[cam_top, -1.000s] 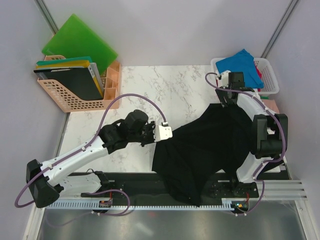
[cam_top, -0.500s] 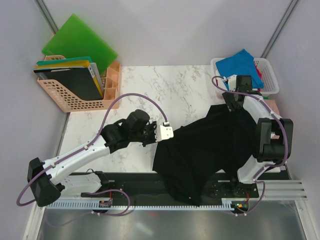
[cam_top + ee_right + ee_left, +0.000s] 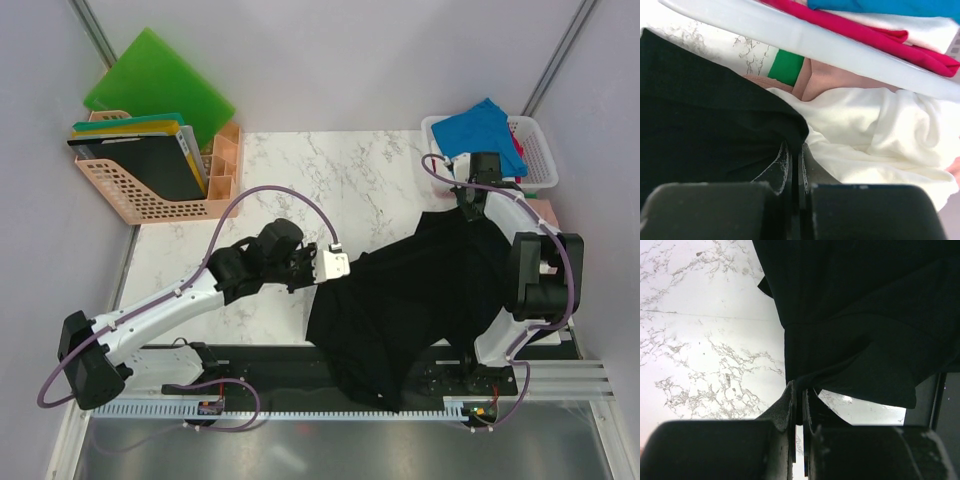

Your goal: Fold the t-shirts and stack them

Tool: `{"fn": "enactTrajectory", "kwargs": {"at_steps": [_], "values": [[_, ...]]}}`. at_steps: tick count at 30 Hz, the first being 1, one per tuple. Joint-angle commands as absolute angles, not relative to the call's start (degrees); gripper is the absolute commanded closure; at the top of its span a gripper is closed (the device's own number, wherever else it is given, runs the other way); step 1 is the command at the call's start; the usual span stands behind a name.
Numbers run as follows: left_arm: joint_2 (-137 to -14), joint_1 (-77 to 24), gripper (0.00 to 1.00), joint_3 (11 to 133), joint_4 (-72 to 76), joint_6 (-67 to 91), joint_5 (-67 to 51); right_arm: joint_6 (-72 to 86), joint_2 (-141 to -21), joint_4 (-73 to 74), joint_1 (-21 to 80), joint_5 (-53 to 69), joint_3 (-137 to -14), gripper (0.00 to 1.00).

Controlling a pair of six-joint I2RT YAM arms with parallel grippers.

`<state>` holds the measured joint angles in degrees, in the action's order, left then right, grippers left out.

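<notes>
**Top view:** The large black cloth t-shirt lies rumpled on the right of the white marble table, its near edge hanging over the front. The left jaws are at its left edge, the right jaws at its far corner.

**Left wrist view:** The left jaws are pressed together on a fold of the shirt.

**Right wrist view:** The right jaws are closed on the black hem, just beside a white cloth.

**Assessment:** This is the spreading stage; no fold has been made yet. The next move calls for drawing the two grips apart to flatten the shirt.

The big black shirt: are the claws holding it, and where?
The left claw pinches the left edge of the large black cloth t-shirt; the right claw pinches its far right edge.
</notes>
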<state>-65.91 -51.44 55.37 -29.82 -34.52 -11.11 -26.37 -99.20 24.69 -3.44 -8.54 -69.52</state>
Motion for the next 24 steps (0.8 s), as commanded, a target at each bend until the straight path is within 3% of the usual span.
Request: {"fn": "enactTrajectory", "kwargs": {"at_steps": [1,11,13,14,15,16,18,24], "values": [[-66.53,-51.15,0.98,56.16,-27.33,-34.28,-12.92,-26.37,-93.70,24.26,-3.60,-6.51,-69.87,1.00],[-66.71,-51.07,0.98,55.11,-26.72,-34.89,-11.87,-25.84,-77.45,30.14,-3.52,-2.90,-70.40,1.00],[-66.71,-51.07,0.98,55.46,-26.72,-34.98,-12.04,-26.01,-76.21,30.58,-3.60,-2.64,-70.22,0.85],[-66.80,-51.15,0.98,55.89,-26.72,-34.89,-12.13,-26.45,-75.94,30.85,-3.52,-2.90,-70.14,0.72],[-66.80,-51.15,0.98,56.07,-26.81,-34.89,-12.13,-26.72,-75.85,30.94,-3.60,-3.07,-69.96,0.43],[-66.80,-51.15,0.98,56.42,-26.81,-34.89,-11.95,-26.72,-76.02,31.11,-3.60,-3.34,-69.79,0.35],[-66.62,-51.15,0.98,56.69,-26.98,-34.81,-12.04,-26.81,-76.55,31.20,-3.52,-3.43,-69.17,0.22],[-65.83,-51.15,0.98,55.64,-27.33,-34.98,-11.51,-26.37,-77.08,31.20,-3.52,-3.43,-67.94,0.16]]}}
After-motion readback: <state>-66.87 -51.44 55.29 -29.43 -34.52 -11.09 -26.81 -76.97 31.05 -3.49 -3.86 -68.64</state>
